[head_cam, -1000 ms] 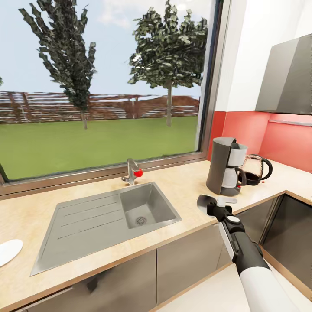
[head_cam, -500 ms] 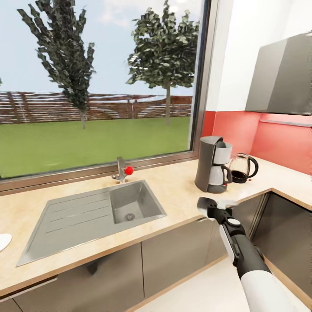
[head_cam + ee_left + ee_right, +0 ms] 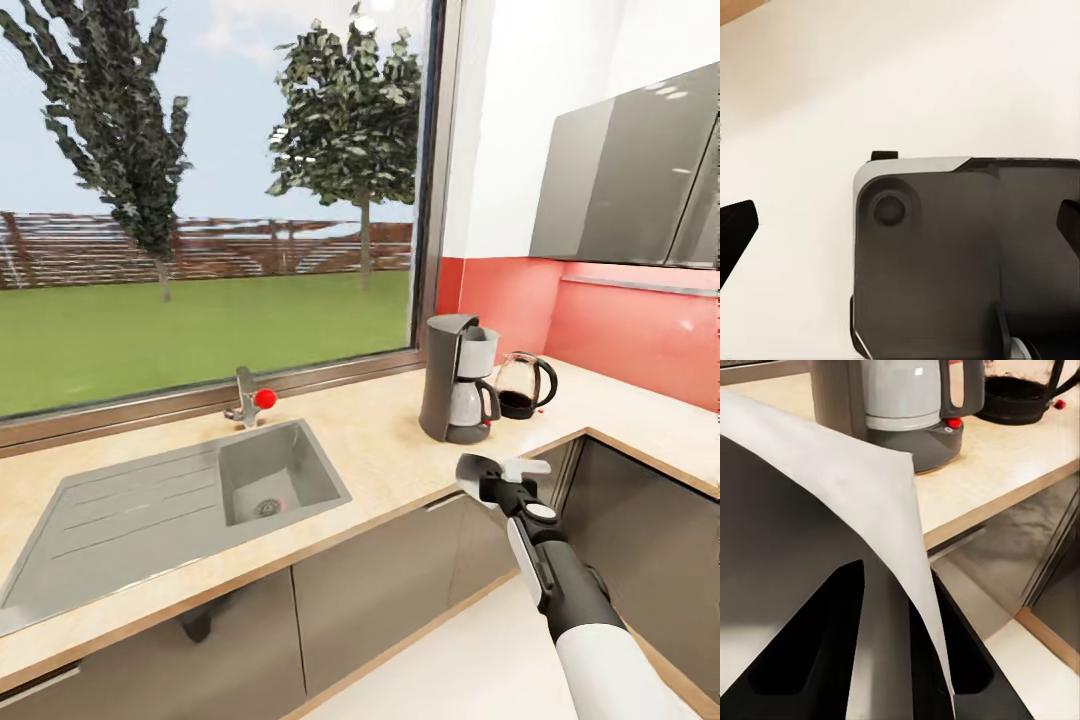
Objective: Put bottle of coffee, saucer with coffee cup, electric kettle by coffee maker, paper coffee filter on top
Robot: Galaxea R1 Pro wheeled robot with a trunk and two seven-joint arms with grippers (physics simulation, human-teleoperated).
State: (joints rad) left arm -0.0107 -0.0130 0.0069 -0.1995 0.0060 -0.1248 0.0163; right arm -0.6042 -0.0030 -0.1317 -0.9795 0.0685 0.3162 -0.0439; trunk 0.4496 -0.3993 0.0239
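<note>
right hand [image 3: 490,470] clamped on paper filter [image 3: 847,502] | centre-right: coffee maker [image 3: 455,392], kettle [image 3: 522,385] beside it on worktop [image 3: 380,450] | left hand: cannot tell

Legible text, labels, brands, numbers, signs: none. Coffee maker [image 3: 455,381] front: plain silver-white, unmarked. Electric kettle [image 3: 523,384], just beside coffee maker: clear glass, unlabelled. Paper coffee filter [image 3: 862,502], nearer than coffee maker in right wrist view: blank white. Wall cabinets [image 3: 625,180], above and beyond coffee maker: glossy grey, unlettered. Tap [image 3: 248,398] with red knob, well apart from coffee maker along kitchen countertop [image 3: 390,450]: unmarked. Dark housing [image 3: 967,255] in left wrist view: no print.
</note>
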